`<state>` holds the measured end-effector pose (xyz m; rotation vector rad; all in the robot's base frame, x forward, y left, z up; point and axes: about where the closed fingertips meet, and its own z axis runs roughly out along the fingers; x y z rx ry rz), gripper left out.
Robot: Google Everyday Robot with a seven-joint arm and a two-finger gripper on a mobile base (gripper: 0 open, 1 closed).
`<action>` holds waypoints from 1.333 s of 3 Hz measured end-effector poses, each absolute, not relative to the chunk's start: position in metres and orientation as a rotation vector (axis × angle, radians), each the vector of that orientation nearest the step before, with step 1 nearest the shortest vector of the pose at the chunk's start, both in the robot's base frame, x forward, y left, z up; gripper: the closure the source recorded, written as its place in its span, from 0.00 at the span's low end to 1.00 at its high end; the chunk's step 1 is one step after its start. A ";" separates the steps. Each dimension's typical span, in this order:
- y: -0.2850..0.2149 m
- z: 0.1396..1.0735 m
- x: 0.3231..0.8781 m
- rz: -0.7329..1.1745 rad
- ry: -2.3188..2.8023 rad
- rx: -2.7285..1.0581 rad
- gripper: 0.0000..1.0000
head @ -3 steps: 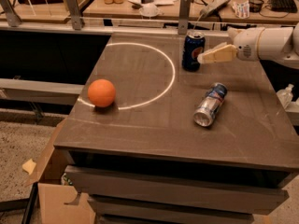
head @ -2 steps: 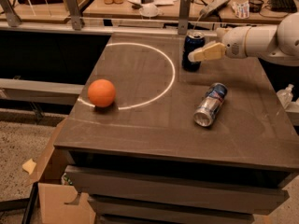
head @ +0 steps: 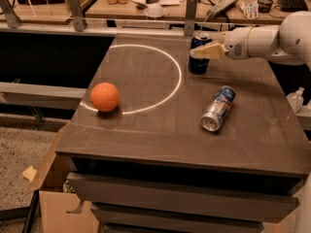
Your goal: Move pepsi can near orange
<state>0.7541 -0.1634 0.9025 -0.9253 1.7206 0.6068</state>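
Extending in from the right, the gripper [head: 203, 52] is seen at the pepsi can [head: 197, 65].
The can is stood upright at the far edge of the table [head: 146, 135], just outside a white arc [head: 178, 76]; the gripper is laid across its upper front, and it is about half open, though whether it is closing cannot be told. The orange [head: 105, 97] is set well apart, near the left edge, at the arc's near end. A silver can [head: 218, 108] is laid on its side right of the arc, not between the two.
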 end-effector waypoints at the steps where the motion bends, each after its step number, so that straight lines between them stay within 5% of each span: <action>1: -0.159 0.915 0.749 0.640 1.697 -0.956 0.65; 2: -0.150 0.952 0.732 0.724 1.642 -0.944 0.88; 3: -0.125 0.987 0.703 0.841 1.559 -0.960 1.00; 4: -0.125 0.987 0.703 0.841 1.559 -0.960 1.00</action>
